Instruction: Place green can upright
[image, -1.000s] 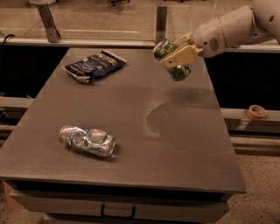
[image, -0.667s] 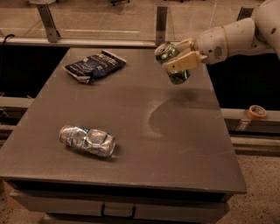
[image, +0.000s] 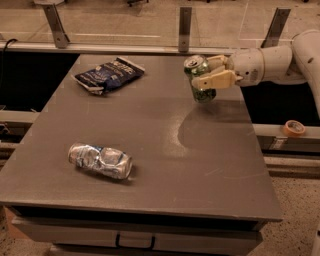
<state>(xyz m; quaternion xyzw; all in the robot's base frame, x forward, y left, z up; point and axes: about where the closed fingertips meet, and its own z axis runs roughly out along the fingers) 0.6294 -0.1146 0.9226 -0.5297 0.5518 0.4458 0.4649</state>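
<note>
The green can (image: 199, 79) is nearly upright, silver top up, at the right rear of the grey table (image: 150, 155). My gripper (image: 210, 71) reaches in from the right and is shut on the can's middle, one cream finger (image: 216, 80) across its front. The can's base is close to the tabletop; I cannot tell whether it touches.
A crushed silver-blue can (image: 100, 160) lies on its side at the front left. A dark blue snack bag (image: 108, 74) lies at the rear left. A roll of tape (image: 293, 128) sits on a ledge off the table's right edge. A glass railing runs behind the table.
The can has turned from tilted to nearly upright and come lower toward the table. The arm has drawn more level from the right.
</note>
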